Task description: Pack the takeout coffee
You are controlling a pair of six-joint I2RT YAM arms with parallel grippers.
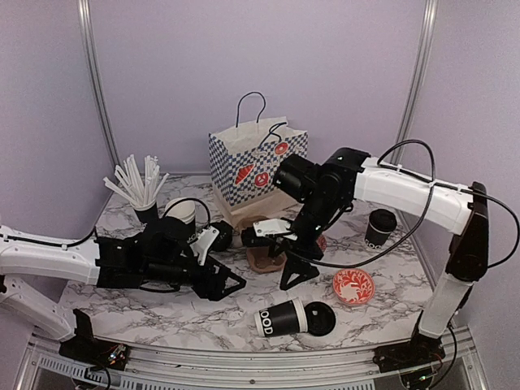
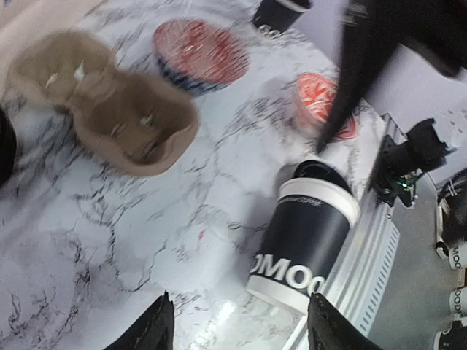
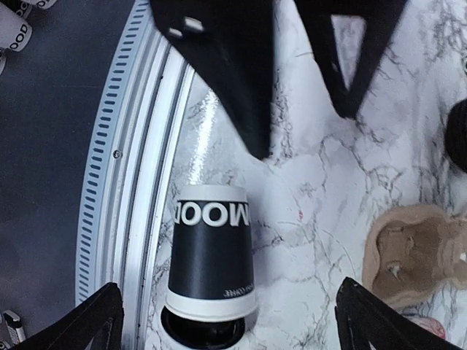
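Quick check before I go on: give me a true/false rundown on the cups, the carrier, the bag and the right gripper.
1. A coffee cup lies on its side near the front edge of the table. True.
2. The right gripper is shut on that cup. False: it is open and holds nothing.
3. The visible slots of the cardboard carrier hold no cup. True.
4. The cup at the right lies on its side. False: it stands upright with its lid on.
5. The paper bag lies flat. False: it stands upright at the back.
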